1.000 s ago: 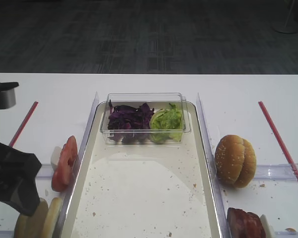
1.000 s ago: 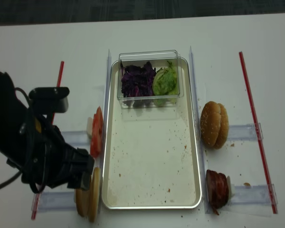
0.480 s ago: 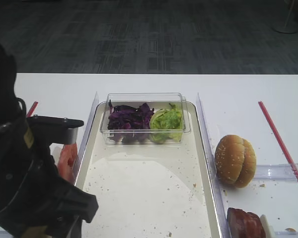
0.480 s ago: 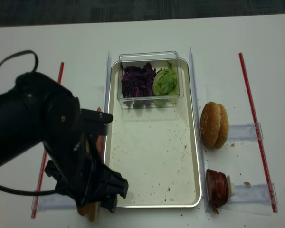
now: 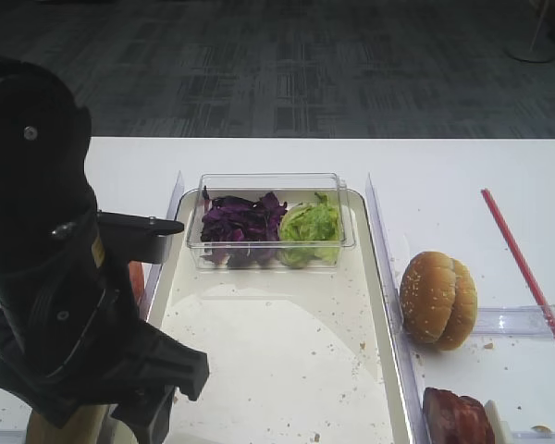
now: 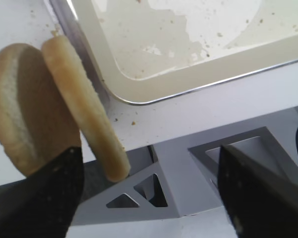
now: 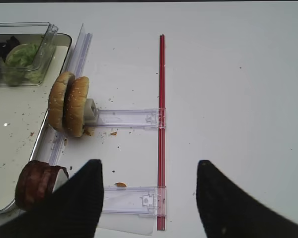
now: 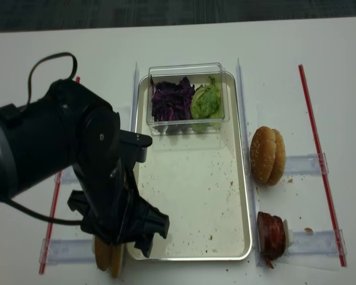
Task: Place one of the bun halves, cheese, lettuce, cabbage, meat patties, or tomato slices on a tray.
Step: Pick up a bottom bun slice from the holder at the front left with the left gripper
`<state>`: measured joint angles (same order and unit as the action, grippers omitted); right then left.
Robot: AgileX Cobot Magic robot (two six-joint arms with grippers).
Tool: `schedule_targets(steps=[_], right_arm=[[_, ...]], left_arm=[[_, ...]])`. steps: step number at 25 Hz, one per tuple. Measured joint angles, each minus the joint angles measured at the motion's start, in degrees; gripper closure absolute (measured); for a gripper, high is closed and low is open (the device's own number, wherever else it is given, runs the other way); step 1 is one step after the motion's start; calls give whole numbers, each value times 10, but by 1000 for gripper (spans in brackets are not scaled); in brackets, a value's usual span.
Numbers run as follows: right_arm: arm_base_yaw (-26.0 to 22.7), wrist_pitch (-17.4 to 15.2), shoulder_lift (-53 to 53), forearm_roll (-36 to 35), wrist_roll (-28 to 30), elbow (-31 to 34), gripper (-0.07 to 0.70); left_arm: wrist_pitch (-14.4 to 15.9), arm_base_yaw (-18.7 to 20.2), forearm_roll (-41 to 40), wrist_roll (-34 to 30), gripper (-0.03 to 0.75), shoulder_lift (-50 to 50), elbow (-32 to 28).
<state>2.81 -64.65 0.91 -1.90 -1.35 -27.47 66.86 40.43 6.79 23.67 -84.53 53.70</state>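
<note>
Left claw (image 6: 149, 198) wide open, pointing down over bun halves (image 6: 84, 106) beside tray (image 6: 188, 82).

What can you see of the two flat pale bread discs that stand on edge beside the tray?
The two flat pale bread discs stand on edge, side by side and touching, just outside the near left corner of the silver-rimmed tray. Their faces are cream, the edges tan. The open left gripper hangs over them, touching neither.

Tray (image 8: 190, 252), silver-rimmed, cream and crumb-speckled, lies lengthwise mid-table. Purple cabbage (image 8: 172, 100) and green lettuce (image 8: 206, 101) occupy its far end. 2 bun halves (image 6: 49, 109) stand on edge outside its near-left corner; meat patties (image 8: 270, 236) outside near-right.
</note>
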Motion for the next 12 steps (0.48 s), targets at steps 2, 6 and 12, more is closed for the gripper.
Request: schedule_targets(steps=[2,6,12], right_arm=[[0,0,0,0,1,0,186],[0,0,0,0,1,0,186],[0,0,0,0,1,0,186]], left_arm=[[0,0,-6,1,216,-1,0],[-4,0,-6,2,223,-17,1],[-12,-1,-22,2,223,-36,1]])
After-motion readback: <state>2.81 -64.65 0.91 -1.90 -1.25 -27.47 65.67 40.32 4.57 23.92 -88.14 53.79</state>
